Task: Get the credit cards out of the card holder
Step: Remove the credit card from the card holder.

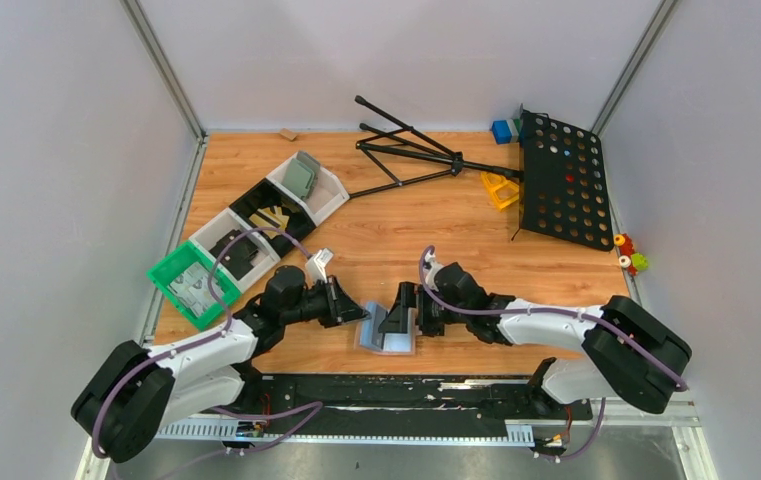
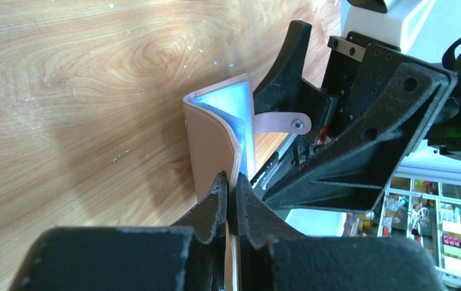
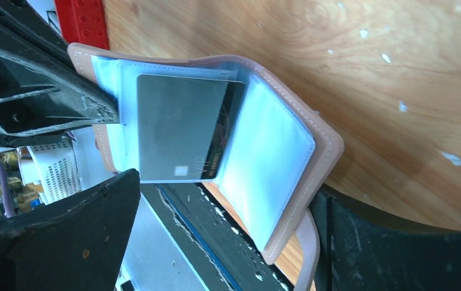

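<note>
Clamped tight in my left gripper (image 2: 229,189) is the salmon-tan cover of the card holder (image 2: 212,145). The jaws are nearly together, with only that thin flap between them. Just past my left fingertips the holder stands on its edge, folded open like a book, its light blue inside facing away from this hand. A pale strap (image 2: 279,123) with 1 snap hangs off its far side.

Right beyond the holder sits my right gripper (image 3: 225,188), jaws spread wide, holding nothing, with 1 finger on either side of the open holder. From that hand I look straight into the pockets. 1 black credit card (image 3: 179,127) sits in a clear sleeve on the half nearer my left gripper (any others behind it I cannot make out). The outer edge of the holder lies close by my right finger; whether it touches I cannot tell.

Under both hands is the wooden table (image 1: 436,215). Well off beyond my left gripper stands a green bin (image 1: 163,270).
</note>
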Controlling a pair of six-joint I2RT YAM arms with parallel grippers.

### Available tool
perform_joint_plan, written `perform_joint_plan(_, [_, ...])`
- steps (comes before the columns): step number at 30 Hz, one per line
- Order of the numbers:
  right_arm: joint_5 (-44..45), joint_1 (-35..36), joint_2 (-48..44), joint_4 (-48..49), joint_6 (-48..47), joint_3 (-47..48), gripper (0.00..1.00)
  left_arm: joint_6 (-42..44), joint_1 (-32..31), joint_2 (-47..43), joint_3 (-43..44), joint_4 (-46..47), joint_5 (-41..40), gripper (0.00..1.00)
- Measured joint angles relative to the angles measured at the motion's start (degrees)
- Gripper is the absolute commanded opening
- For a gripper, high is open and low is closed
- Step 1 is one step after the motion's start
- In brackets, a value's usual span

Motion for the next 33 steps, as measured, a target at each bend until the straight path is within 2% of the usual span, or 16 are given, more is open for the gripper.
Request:
perform_joint_plan(11, [3.43, 4.94, 3.82, -2.75, 0.37, 7.08, 0.99, -2.32, 0.0, -7.45, -1.62, -4.63, -5.53, 0.0])
perform_joint_plan(19, [6.36, 5.66, 6.78, -6.08, 0.46, 9.35, 0.8, -2.93, 0.0, -7.78, -1.73, -5.95, -6.69, 0.0])
perform_joint_plan(24, [7.56, 5.62, 6.54, -7.65, 0.0, 9.46, 0.62, -2.82, 0.0, -7.89, -1.73, -7.45, -7.67, 0.0])
perform_joint_plan(33, [7.8, 4.11, 3.3, -7.82, -0.35, 6.86, 0.55, -2.45, 0.0, -8.02, -1.73, -9.11, -8.5, 0.0])
